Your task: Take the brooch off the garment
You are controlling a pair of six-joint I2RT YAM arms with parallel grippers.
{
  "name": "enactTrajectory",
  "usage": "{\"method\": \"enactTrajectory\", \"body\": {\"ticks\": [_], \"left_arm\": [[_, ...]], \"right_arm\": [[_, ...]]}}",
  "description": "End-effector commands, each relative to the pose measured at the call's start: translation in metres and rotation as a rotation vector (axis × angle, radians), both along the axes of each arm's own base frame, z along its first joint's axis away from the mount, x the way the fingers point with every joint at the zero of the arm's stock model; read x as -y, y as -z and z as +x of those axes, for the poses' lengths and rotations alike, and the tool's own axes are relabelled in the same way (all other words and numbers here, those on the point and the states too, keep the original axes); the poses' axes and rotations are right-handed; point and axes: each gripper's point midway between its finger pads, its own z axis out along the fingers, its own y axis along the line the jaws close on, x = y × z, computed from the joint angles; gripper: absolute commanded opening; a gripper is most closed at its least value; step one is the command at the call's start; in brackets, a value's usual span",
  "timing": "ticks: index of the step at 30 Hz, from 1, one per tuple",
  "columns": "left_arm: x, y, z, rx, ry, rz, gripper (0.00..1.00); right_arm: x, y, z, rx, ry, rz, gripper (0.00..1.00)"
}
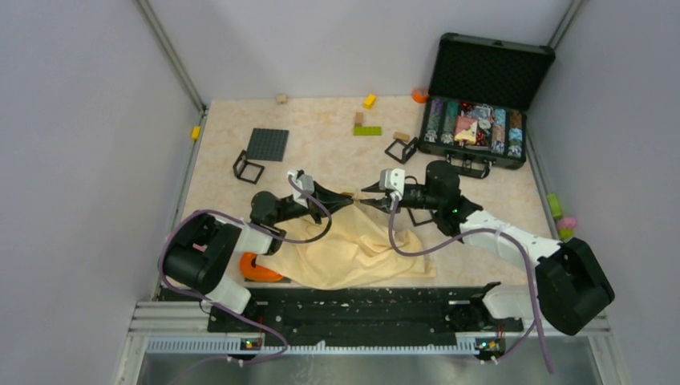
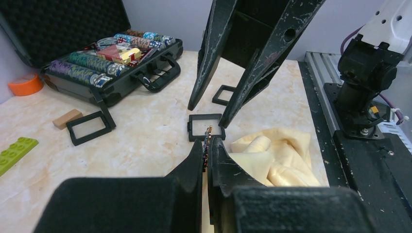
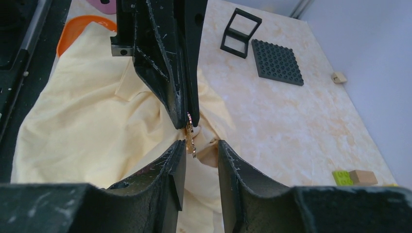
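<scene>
The brooch, a tiny gold piece with dark stones, is pinched edge-on in my left gripper, whose jaws are shut on it. It hangs just above a bunched fold of the cream garment; I cannot tell if it is still pinned to it. My right gripper is open, its fingertips either side of the brooch and not touching it. In the top view the left gripper and right gripper meet tip to tip over the garment's far edge.
A black square frame lies just beyond the left gripper's tips, with more frames nearby. An open black case of poker chips stands at the back right. A grey baseplate, green brick and orange piece lie around.
</scene>
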Motion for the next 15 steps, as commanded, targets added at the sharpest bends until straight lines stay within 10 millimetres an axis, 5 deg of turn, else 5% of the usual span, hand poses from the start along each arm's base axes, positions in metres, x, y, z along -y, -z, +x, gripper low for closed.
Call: {"method": "enactTrajectory", "body": {"ticks": [1, 11, 15], "left_arm": [[0.0007, -0.0432, -0.0072, 0.177, 0.022, -0.078, 0.0], [0.0012, -0.0446, -0.0052, 0.19, 0.019, -0.078, 0.0], [0.0015, -0.0454, -0.006, 0.195, 0.025, -0.077, 0.0]], "right_arm": [[-0.007, -0.0173, 0.004, 0.052, -0.052, 0.016, 0.32], [-0.0113, -0.0083, 0.0056, 0.026, -0.075, -0.004, 0.32], [-0.0157, -0.0093, 0.008, 0.022, -0.092, 0.002, 0.25]]}}
